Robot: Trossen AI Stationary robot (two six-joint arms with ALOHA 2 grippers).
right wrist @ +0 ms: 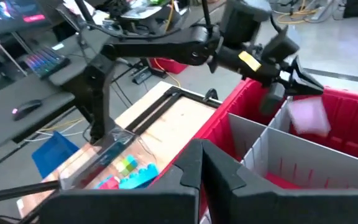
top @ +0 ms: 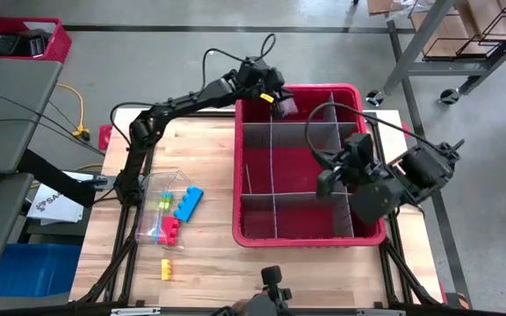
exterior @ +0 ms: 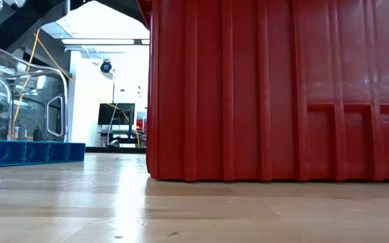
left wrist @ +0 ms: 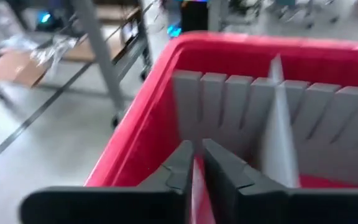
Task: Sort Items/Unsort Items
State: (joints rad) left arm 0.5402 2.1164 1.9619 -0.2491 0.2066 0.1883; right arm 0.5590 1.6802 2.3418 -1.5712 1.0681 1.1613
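You've got one blue block (top: 188, 203) beside a clear container (top: 155, 206) of mixed blocks near the tabletop's (top: 205, 145) left edge, one yellow block (top: 166, 269) nearer the front edge. Red bin (top: 309, 238) fills the right half. Left hand (top: 285, 106) nearly pressed together, a thin pale pinkish item at its fingertips, at the bin's far rim; right hand (top: 326, 183) pressed together, over its right side.
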